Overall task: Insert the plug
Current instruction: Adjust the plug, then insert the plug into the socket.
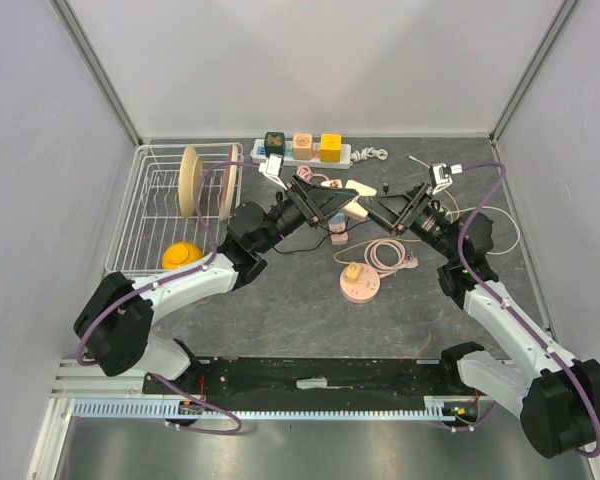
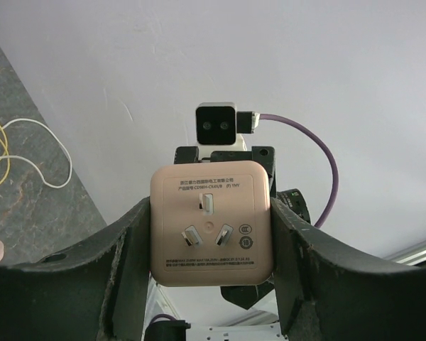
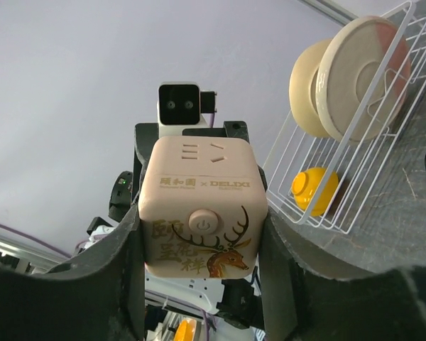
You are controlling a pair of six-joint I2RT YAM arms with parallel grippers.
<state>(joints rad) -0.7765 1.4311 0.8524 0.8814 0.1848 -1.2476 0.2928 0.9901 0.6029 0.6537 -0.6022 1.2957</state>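
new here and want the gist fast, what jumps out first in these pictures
A pink socket cube is held up in the middle of the scene, the left gripper and the right gripper each clamped on its sides. At the left edge stands a white wire rack with two plates and a yellow bowl.

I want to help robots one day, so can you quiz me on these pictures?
1. True or false: the yellow object lies in the wire rack.
2. Which animal is drawn on the pink cube? A) cat B) deer C) fish
3. Fill in: the white power strip carries ___ coloured blocks.

Key: 1 true; 2 B; 3 three.
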